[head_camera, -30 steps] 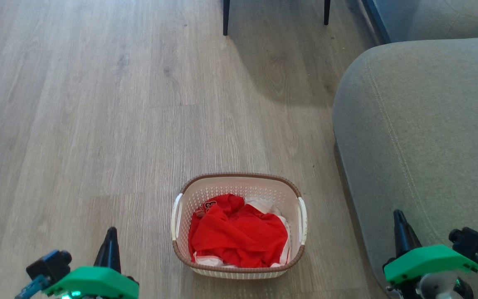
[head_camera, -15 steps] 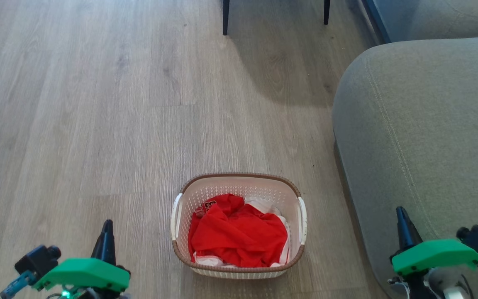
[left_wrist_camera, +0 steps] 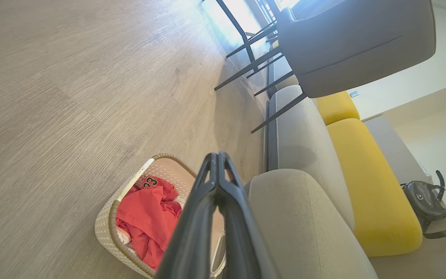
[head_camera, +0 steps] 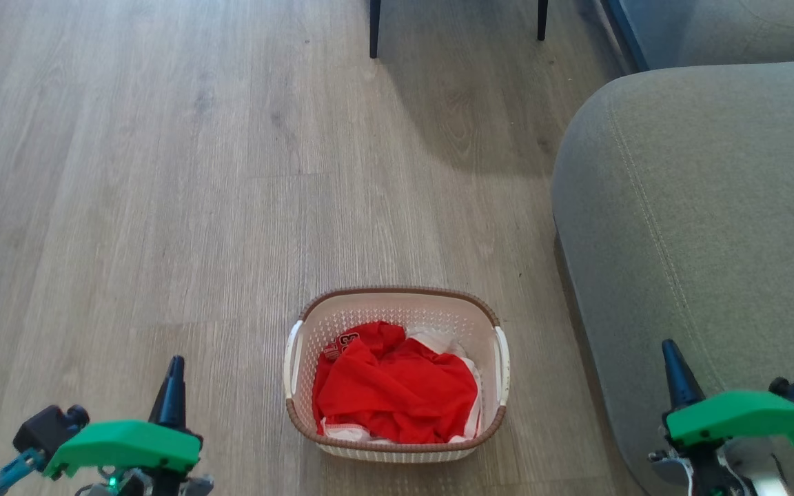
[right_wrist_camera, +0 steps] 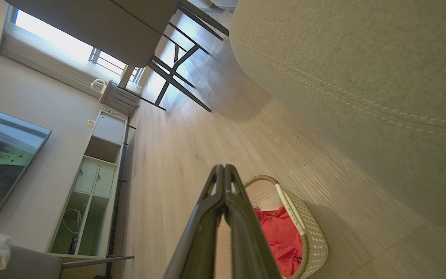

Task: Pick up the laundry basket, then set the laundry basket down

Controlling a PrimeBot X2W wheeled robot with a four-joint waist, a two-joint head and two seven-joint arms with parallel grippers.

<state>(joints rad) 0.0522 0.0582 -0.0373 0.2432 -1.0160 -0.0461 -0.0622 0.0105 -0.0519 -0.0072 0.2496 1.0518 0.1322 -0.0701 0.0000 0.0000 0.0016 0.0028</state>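
Floor, head view: pale wood-look floor (head_camera: 163, 172), with two dark chair legs (head_camera: 375, 27) at the top edge and a grey sofa (head_camera: 700, 207) along the right.
Laundry basket, head view: the laundry basket (head_camera: 397, 449) stands upright on the floor at lower centre, near the sofa but apart from it. A crumpled red garment (head_camera: 397, 393) lies in it over some white cloth.
Left gripper, head view: the left gripper (head_camera: 175, 368) is at lower left, apart from the basket, its fingers pressed together on nothing.
Right gripper, head view: the right gripper (head_camera: 670, 358) is at lower right, in front of the sofa, clenched and empty.
Left wrist view: the fingertips meet. The basket (left_wrist_camera: 107, 224) sits on the floor, partly hidden behind the fingers. Yellow cushions (left_wrist_camera: 374, 193) and a dark bag (left_wrist_camera: 424, 197) lie beyond.
Right wrist view: the fingertips meet. The basket (right_wrist_camera: 316, 236) is just right of the fingers, on the floor below the sofa. A television (right_wrist_camera: 2, 155) and a cabinet (right_wrist_camera: 91, 186) line the far wall.
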